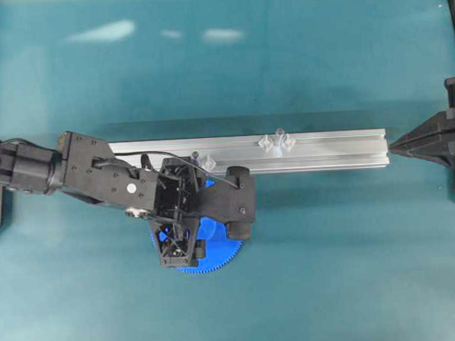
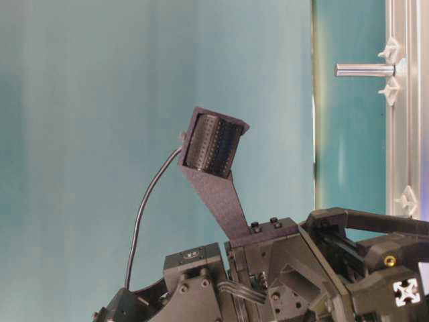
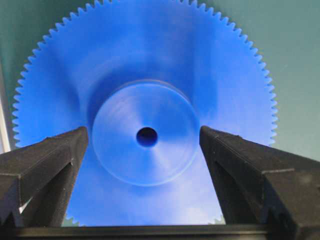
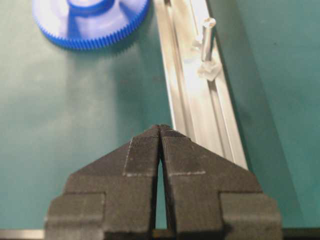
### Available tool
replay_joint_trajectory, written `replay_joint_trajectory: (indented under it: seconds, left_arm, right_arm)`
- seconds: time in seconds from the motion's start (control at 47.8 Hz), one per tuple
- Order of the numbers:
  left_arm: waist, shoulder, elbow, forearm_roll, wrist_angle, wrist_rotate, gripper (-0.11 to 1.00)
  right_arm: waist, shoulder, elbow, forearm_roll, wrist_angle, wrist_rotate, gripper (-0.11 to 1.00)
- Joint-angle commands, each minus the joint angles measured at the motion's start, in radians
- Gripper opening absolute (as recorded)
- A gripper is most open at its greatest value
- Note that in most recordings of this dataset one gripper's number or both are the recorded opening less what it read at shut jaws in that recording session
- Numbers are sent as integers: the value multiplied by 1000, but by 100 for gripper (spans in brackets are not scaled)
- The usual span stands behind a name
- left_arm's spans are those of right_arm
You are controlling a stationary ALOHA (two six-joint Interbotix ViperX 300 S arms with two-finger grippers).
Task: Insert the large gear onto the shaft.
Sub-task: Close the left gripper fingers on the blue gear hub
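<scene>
- Large gear (image 3: 145,120) lying flat on the teal table (image 1: 332,272), on the near side of the aluminium rail (image 1: 326,150), left of centre.
- Left gripper (image 3: 144,137) poised directly over it, fingers (image 3: 50,155) spread wide, one on each side of the raised hub and clear of it; nothing gripped yet.
- Centre hole sitting almost exactly midway between the two fingers, so the coming grasp likely needs only a straight drop and a close on the hub.
- Shaft (image 1: 279,137) standing upright on the rail between two clear diamond-shaped base pieces, to the right of the gear and farther away; axis vertical, so the gear presumably has to stay level for its hole to come down over the tip.
- Left arm far nearer to the gear; right gripper (image 4: 160,132) parked at the right end of the rail, fingers pressed together, empty.
- Overhead, most of the gear hidden under the left arm, only the near rim showing.
- Shaft silver and small, hard to make out against the rail.
</scene>
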Motion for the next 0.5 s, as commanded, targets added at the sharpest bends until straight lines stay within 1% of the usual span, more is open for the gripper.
replay_joint_trajectory:
  seconds: [0.0, 0.167, 0.481]
  left_arm:
    - [-9, -21, -21, 3, -3, -3, 95]
    - [-11, -17, -14, 3, 3, -3, 95]
    - [-9, 17, -38, 2, -3, -3, 95]
  right_arm:
    - [-2, 8, -11, 3, -5, 11, 6]
    - [-2, 8, -11, 3, -5, 11, 6]
    - [-2, 8, -11, 3, -3, 11, 6]
